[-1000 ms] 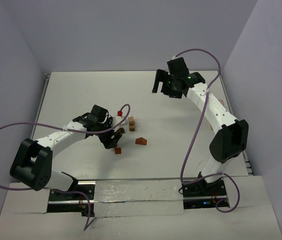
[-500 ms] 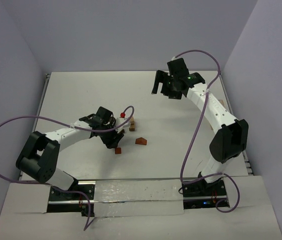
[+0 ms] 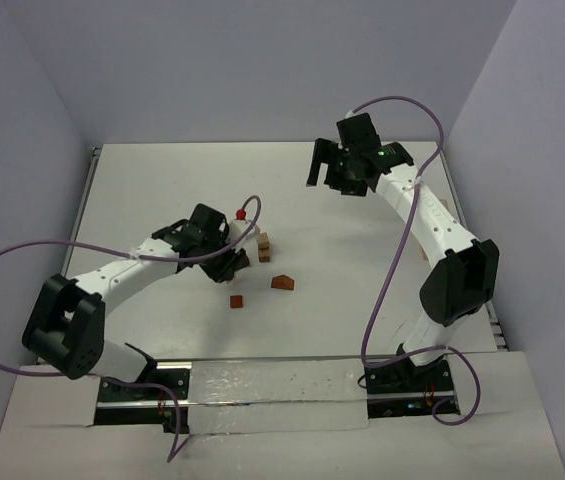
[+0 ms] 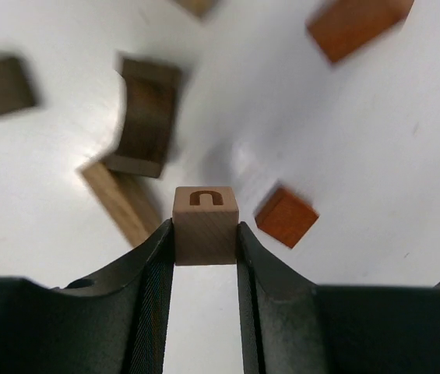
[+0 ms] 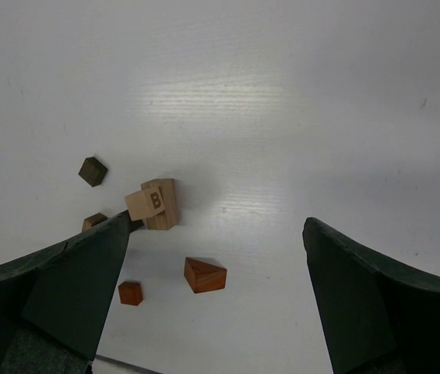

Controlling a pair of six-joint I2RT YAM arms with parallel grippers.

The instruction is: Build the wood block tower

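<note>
blurring spoils much of the left wrist view: a dark arched block (image 4: pixel 146 117), a dark cube (image 4: pixel 1 86) and a tan plank (image 4: pixel 122 204) are seen only as soft shapes, and an orange-red block (image 4: pixel 356 23) is cut off by the upper edge. from above, the left tool (image 3: pixel 230 262) is hidden under its own wrist; in the wrist view a tan cube (image 4: pixel 205 218) with a u-shaped mark burnt on its top face is pinched between the black fingers (image 4: pixel 157 296). the right tool (image 5: pixel 216 226) is held above the white bench (image 5: pixel 282 78) with its fingers spread wide. the wood block tower (image 3: pixel 263 245) is found near the middle of the bench, just beside the left tool; it is no more than a few pale tan blocks, among them a b-lettered block (image 5: pixel 146 205), and whether they are stacked or merely touching cannot be told. a reddish wedge (image 3: pixel 282 282) and a small reddish cube (image 3: pixel 236 300) are set apart from it, smooth-faced and sharp-edged.
</note>
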